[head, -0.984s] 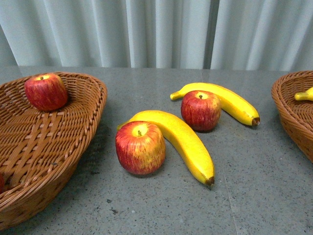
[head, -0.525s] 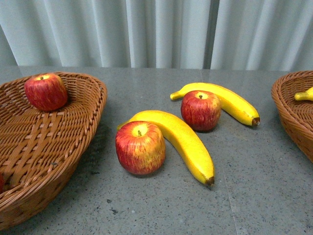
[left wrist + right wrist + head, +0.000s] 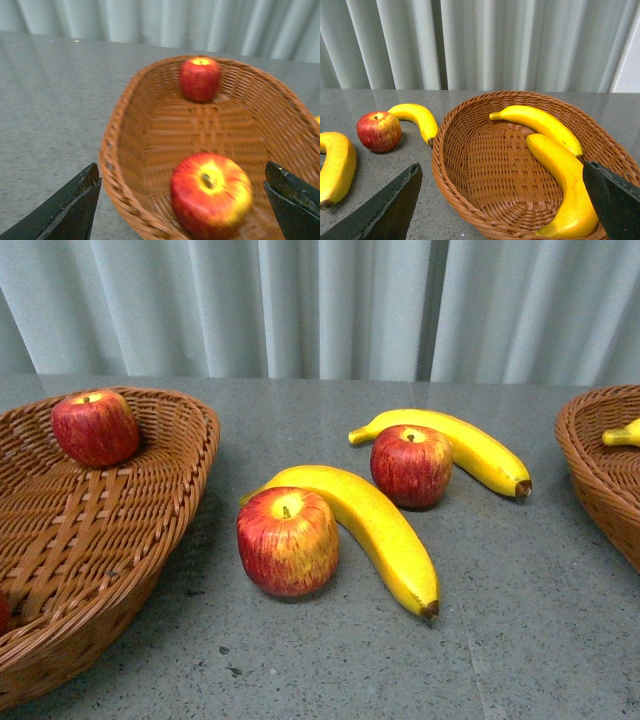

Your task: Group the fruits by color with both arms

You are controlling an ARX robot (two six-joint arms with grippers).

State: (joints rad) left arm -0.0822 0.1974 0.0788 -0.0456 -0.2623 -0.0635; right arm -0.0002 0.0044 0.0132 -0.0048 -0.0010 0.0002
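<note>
On the grey table lie two red apples (image 3: 287,542) (image 3: 410,465) and two yellow bananas (image 3: 375,528) (image 3: 460,447). The left wicker basket (image 3: 160,510) holds a red apple (image 3: 95,427) at its far end. In the left wrist view my open left gripper (image 3: 182,210) hovers over that basket (image 3: 125,130), with a second apple (image 3: 210,195) below the jaws and the far apple (image 3: 200,78) beyond. My open right gripper (image 3: 502,205) hangs over the right basket (image 3: 485,175), which holds two bananas (image 3: 540,122) (image 3: 565,185). Neither gripper shows in the front view.
A pale pleated curtain (image 3: 320,305) closes the back of the table. The right basket's rim (image 3: 590,465) with a banana tip (image 3: 622,434) shows at the front view's right edge. An apple (image 3: 379,131) and bananas (image 3: 417,118) (image 3: 337,167) lie beside the right basket.
</note>
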